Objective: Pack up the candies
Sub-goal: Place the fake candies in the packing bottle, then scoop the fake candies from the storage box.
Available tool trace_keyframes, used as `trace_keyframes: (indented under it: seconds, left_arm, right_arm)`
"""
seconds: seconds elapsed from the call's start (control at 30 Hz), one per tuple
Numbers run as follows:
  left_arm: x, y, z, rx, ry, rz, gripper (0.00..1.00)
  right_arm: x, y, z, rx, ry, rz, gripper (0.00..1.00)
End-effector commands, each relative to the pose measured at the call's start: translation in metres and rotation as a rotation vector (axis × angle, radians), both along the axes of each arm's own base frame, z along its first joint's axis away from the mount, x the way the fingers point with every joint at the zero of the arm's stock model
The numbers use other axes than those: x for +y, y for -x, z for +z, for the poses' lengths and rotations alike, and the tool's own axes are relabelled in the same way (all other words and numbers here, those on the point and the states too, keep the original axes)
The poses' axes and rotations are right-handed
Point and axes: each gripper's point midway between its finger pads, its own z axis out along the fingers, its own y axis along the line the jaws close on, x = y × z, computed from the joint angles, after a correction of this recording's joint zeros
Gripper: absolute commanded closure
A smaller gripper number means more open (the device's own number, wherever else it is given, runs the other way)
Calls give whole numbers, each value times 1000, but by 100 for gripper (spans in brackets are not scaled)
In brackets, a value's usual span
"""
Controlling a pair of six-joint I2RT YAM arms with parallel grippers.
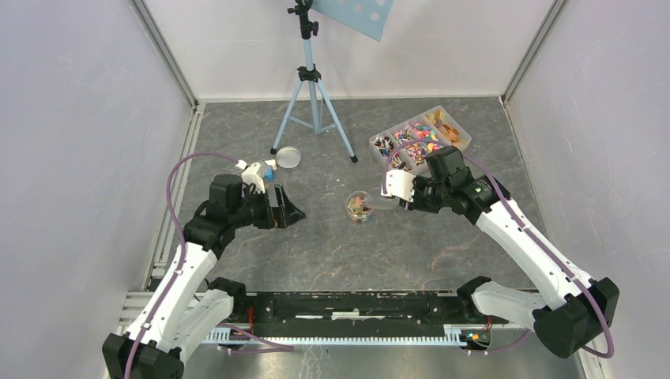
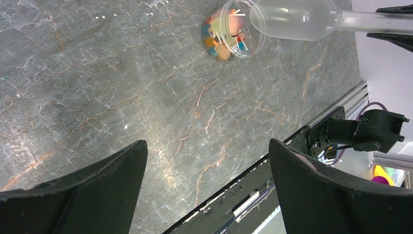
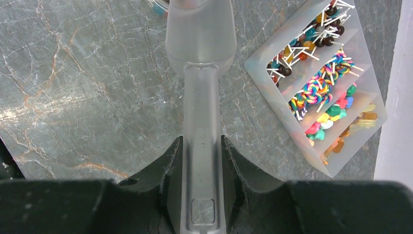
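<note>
The candies [image 3: 319,90] lie sorted in a clear divided tray [image 1: 462,136] at the back right: lollipops, swirled pops and coloured sweets. More candies [image 2: 225,36] fill a small clear jar [image 1: 359,207] at the table's middle. My right gripper [image 3: 202,146] is shut on the handle of a clear plastic scoop [image 3: 200,39]. The scoop's bowl [image 2: 294,18] hangs right at the jar's mouth and looks empty. My left gripper [image 2: 207,146] stands open to the left of the jar, with bare table between its fingers.
A round silver lid [image 1: 287,156] lies at the back left of the jar. A blue tripod [image 1: 312,103] stands at the back centre. White walls close in the table on both sides. The arms' base rail [image 1: 348,308] runs along the near edge.
</note>
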Motion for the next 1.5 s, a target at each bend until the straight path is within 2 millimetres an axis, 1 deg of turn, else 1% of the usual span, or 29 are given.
trace_keyframes:
  seconds: [0.0,0.17,0.4,0.57,0.67,0.73,0.8,0.83,0.87,0.97,1.03,1.23,1.27,1.47]
  left_arm:
    - [2,-2,4,-49,-21,-14,0]
    - [2,-1,4,-52,-21,-14,0]
    - [2,-1,5,-53,-20,-14,0]
    - [2,-1,5,-55,-20,-13,0]
    - [2,-1,4,-53,-23,-11,0]
    - [2,-2,4,-53,-23,-9,0]
    - [2,-1,4,-54,-23,-10,0]
    - [3,-2,4,-53,-24,-9,0]
    - [3,-2,4,-53,-25,-9,0]
    - [2,-2,4,-51,-24,-11,0]
    - [2,-1,3,-49,-23,-13,0]
    - [2,-2,3,-46,-24,-14,0]
    - [2,-2,2,-43,-25,-12,0]
    - [3,-3,0,-37,-33,-5,0]
  right_arm:
    - [-2,-6,13,-26,12,-28,100]
    - [-4,-7,18,-41,19,-34,100]
    - [2,-8,31,-67,-22,-24,100]
    - [6,-17,52,-121,-73,-58,100]
    - [3,-29,69,-154,-90,-135,100]
    - [-2,-39,77,-179,-82,-192,100]
    - [-10,-52,83,-201,-75,-272,100]
    - [-18,-66,92,-195,-86,-337,100]
    - [-23,-71,96,-191,-94,-367,100]
    - [-36,-87,98,-173,-94,-452,100]
    - [-49,-98,98,-161,-78,-513,100]
    - [-105,-132,86,-126,-3,-744,100]
    - [-112,-137,88,-128,5,-779,100]
    - [-141,-160,72,-96,85,-878,100]
